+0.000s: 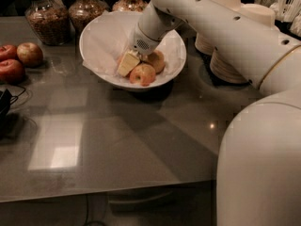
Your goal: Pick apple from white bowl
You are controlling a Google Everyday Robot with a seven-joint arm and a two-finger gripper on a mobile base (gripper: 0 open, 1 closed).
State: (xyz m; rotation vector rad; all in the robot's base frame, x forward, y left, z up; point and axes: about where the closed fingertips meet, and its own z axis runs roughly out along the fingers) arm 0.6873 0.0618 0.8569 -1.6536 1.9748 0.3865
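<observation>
The white bowl, lined with crumpled white paper, stands at the back middle of the grey table. My gripper reaches down into it from the upper right, with a cream block held in its fingers among the apples. A red-pink apple shows only as a sliver at the left of the block and is mostly hidden by it. A pink-yellow apple with a dark dimple lies just in front and to the right. A paler golden-tan apple lies behind that one.
Three red apples lie on the table at the far left, with a black cable in front of them. Glass jars stand behind the bowl. Stacked cream bowls are at the back right. My arm and body fill the right side.
</observation>
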